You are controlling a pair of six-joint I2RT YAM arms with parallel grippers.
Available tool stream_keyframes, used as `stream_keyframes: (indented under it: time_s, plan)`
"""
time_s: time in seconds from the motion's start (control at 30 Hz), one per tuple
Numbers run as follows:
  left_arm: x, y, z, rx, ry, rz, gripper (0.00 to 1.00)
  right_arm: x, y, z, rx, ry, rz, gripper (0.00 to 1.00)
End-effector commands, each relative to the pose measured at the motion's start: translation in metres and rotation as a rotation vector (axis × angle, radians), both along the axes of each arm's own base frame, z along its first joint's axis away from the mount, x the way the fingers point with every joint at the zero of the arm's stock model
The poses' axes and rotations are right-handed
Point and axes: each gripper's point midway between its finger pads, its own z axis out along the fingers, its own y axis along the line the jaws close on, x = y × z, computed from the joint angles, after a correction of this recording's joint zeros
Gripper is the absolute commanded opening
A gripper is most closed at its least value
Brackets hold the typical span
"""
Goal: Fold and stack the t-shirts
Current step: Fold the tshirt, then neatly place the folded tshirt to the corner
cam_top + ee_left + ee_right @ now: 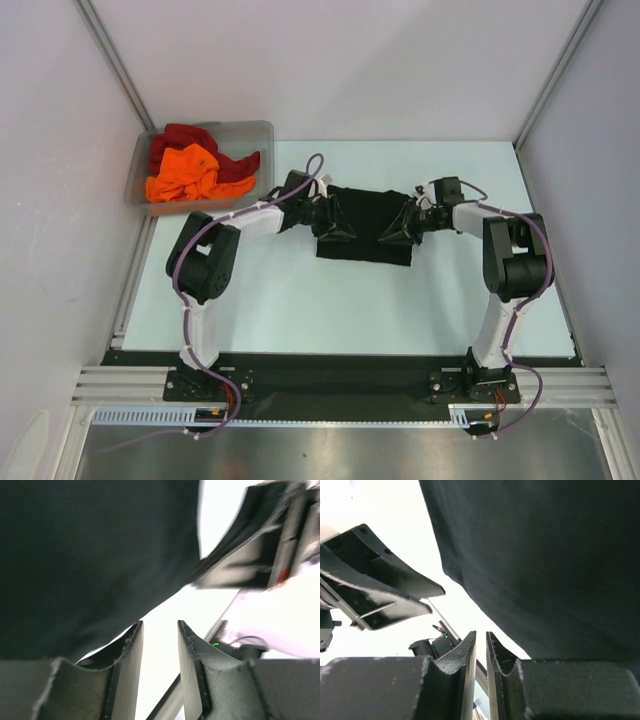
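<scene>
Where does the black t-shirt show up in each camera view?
Top external: the black t-shirt lies flat in the middle of the table.
Left wrist: black t-shirt fills the upper left.
Right wrist: black t-shirt fills the upper right.
Shared landmark: the pale table showing past the shirt's edge in all three.

The pale worktop (300, 310) carries a folded black t-shirt (365, 225) lying flat near its middle, and a clear grey plastic bin (140, 168) at its far left corner.
</scene>
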Motion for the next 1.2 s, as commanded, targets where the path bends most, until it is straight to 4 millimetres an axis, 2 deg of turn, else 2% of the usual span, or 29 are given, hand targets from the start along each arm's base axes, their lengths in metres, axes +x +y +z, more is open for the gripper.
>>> stream_keyframes:
  time_s: [0.0, 0.07, 0.1, 0.13, 0.2, 0.23, 0.27, 0.37, 0.4, 0.43, 0.5, 0.57, 0.6, 0.67, 0.7, 0.77, 0.8, 0.87, 0.9, 0.97, 1.0, 1.07, 1.1, 1.17]
  plan:
    - [-0.001, -0.042, 0.017, -0.184, 0.026, -0.025, 0.38, -0.004, 0.004, -0.007, 0.015, 0.005, -0.016, 0.18]
    - [0.002, -0.050, 0.007, -0.179, 0.022, -0.022, 0.38, -0.013, -0.004, -0.021, -0.004, 0.026, -0.020, 0.18]
    - [0.002, -0.055, 0.003, -0.165, 0.019, -0.023, 0.38, -0.024, -0.008, -0.033, -0.008, 0.059, -0.026, 0.17]
    - [0.000, -0.056, -0.014, -0.144, 0.046, -0.024, 0.37, -0.028, -0.017, -0.040, -0.018, 0.073, -0.045, 0.17]
    - [-0.005, -0.054, -0.032, -0.102, 0.067, -0.020, 0.36, -0.037, -0.029, -0.051, -0.040, 0.087, -0.060, 0.17]
    - [-0.010, -0.050, -0.043, -0.075, 0.094, -0.019, 0.36, -0.049, -0.036, -0.060, -0.051, 0.120, -0.078, 0.17]
    - [-0.011, -0.046, -0.049, -0.055, 0.090, -0.019, 0.36, -0.050, -0.047, -0.064, -0.055, 0.132, -0.111, 0.17]
    - [-0.014, -0.020, -0.068, -0.005, 0.117, 0.007, 0.37, -0.060, -0.064, -0.072, -0.069, 0.163, -0.162, 0.17]
    - [-0.013, -0.006, -0.073, 0.000, 0.128, 0.020, 0.37, -0.060, -0.068, -0.072, -0.071, 0.163, -0.171, 0.17]
    - [-0.014, 0.000, -0.072, -0.008, 0.134, 0.014, 0.37, -0.061, -0.072, -0.072, -0.083, 0.160, -0.176, 0.18]
    - [-0.010, 0.014, -0.055, -0.017, 0.091, 0.007, 0.39, -0.063, -0.080, -0.069, -0.103, 0.165, -0.192, 0.18]
    - [-0.016, 0.022, -0.042, -0.006, 0.066, -0.033, 0.41, -0.063, -0.085, -0.066, -0.115, 0.161, -0.205, 0.18]
    - [-0.012, 0.026, -0.023, -0.012, 0.020, -0.040, 0.41, -0.065, -0.089, -0.066, -0.123, 0.169, -0.213, 0.18]
    - [-0.015, 0.036, -0.014, 0.015, -0.010, -0.062, 0.44, -0.066, -0.093, -0.066, -0.150, 0.170, -0.219, 0.19]
    - [-0.014, 0.044, -0.008, 0.013, -0.026, -0.054, 0.45, -0.067, -0.092, -0.063, -0.151, 0.170, -0.219, 0.18]
    - [-0.015, 0.056, -0.014, 0.019, -0.011, -0.048, 0.44, -0.067, -0.093, -0.057, -0.159, 0.173, -0.224, 0.19]
    - [-0.017, 0.066, -0.021, 0.015, 0.019, -0.030, 0.44, -0.063, -0.094, -0.048, -0.164, 0.141, -0.229, 0.20]
    - [-0.023, 0.075, -0.035, -0.002, 0.058, -0.012, 0.43, -0.059, -0.097, -0.036, -0.181, 0.117, -0.234, 0.29]
    - [-0.024, 0.077, -0.039, 0.001, 0.062, -0.008, 0.43, -0.050, -0.099, -0.023, -0.190, 0.070, -0.239, 0.38]
    - [-0.027, 0.080, -0.055, 0.020, 0.085, -0.005, 0.42, -0.043, -0.104, -0.011, -0.219, 0.044, -0.247, 0.45]
    - [-0.031, 0.083, -0.063, 0.033, 0.103, 0.000, 0.42, -0.037, -0.107, -0.004, -0.234, 0.018, -0.255, 0.52]
    - [-0.035, 0.087, -0.069, 0.052, 0.112, 0.010, 0.40, -0.016, -0.111, 0.018, -0.247, -0.055, -0.273, 0.60]
    - [-0.034, 0.088, -0.069, 0.066, 0.102, 0.020, 0.40, -0.008, -0.115, 0.021, -0.263, -0.073, -0.283, 0.68]
    - [-0.031, 0.091, -0.054, 0.077, 0.049, 0.025, 0.40, 0.018, -0.117, 0.032, -0.268, -0.127, -0.286, 0.73]
